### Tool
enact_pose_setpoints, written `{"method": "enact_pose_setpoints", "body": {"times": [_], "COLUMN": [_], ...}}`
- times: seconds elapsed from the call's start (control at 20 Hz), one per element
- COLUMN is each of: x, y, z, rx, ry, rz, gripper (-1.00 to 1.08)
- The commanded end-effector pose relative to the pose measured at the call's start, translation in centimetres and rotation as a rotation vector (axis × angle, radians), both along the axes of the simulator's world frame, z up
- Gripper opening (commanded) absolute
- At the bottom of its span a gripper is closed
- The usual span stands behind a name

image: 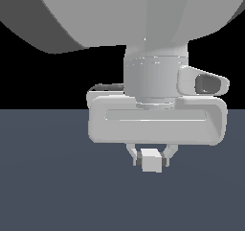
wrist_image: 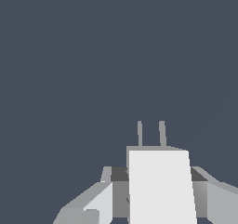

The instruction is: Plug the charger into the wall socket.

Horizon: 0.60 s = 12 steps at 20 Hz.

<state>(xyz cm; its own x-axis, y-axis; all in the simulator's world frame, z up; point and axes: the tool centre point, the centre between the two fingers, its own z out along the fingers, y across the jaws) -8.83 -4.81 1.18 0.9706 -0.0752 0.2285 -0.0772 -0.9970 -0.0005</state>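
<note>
Charger clamped in my gripper, low in the frame.
My gripper [image: 152, 159] grasps the white charger [image: 151, 160] between both fingers, just below centre in the exterior view, above the dark blue-grey floor [image: 48, 187]; its two prongs [wrist_image: 151, 134] point away from my wrist.

White charger [image: 151, 160], grey prongs [wrist_image: 151, 134], slate-blue floor [image: 48, 187].

This is a bare simulated scene, not a furnished room: a flat, even slate-blue surface [image: 43, 187] runs to a straight horizon under a plain black backdrop, with no walls, furniture or texture. The smooth, untextured grey-white shading of the arm [image: 155, 76] marks it as a computer render, and the wrist view shows only the same uniform slate-blue
</note>
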Motion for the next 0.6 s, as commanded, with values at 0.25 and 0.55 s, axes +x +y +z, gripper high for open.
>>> {"method": "enact_pose_setpoints", "body": {"times": [0.25,0.55], "x": [0.0,0.57], "y": [0.01,-0.06], "z": [0.0,0.74], "rx": [0.0,0.0], "ry": [0.0,-0.001], "rz": [0.0,-0.002], "gripper": [-1.0,-1.0]}}
